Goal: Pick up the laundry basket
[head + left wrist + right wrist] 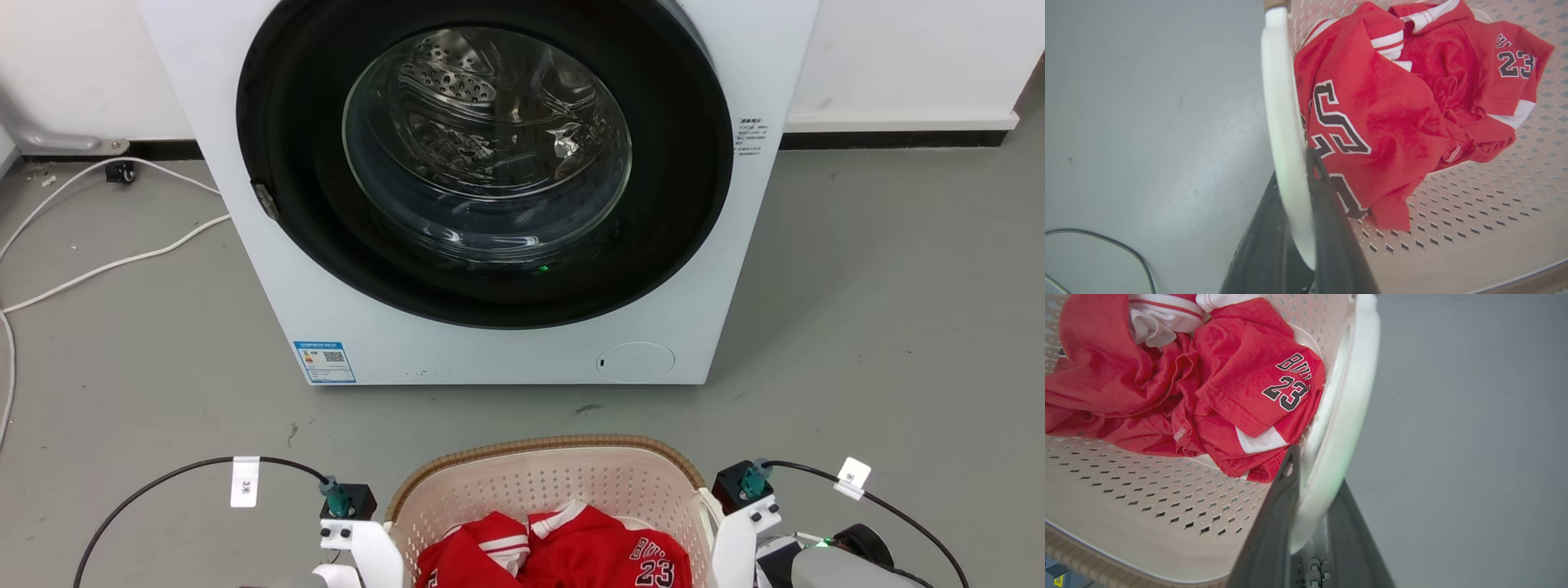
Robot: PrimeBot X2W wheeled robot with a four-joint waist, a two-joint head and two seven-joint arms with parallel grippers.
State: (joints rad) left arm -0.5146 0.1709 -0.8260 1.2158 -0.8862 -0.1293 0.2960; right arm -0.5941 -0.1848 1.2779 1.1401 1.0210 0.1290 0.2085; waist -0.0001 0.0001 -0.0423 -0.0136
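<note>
So the right gripper [1316, 469] comes up from the bottom middle of the frame, its two dark fingers pinching the white handle [1347, 396] of the laundry basket [1147, 498], one finger on the inside and one on the outside. The whole left half is the cream perforated inside of the basket, with a bit of brown woven rim [1069, 547] at the lower left. A crumpled red jersey [1249, 388] with a black 23 on it sits in the upper left, right up against the handle side. The right half is plain grey floor [1474, 437]
</note>
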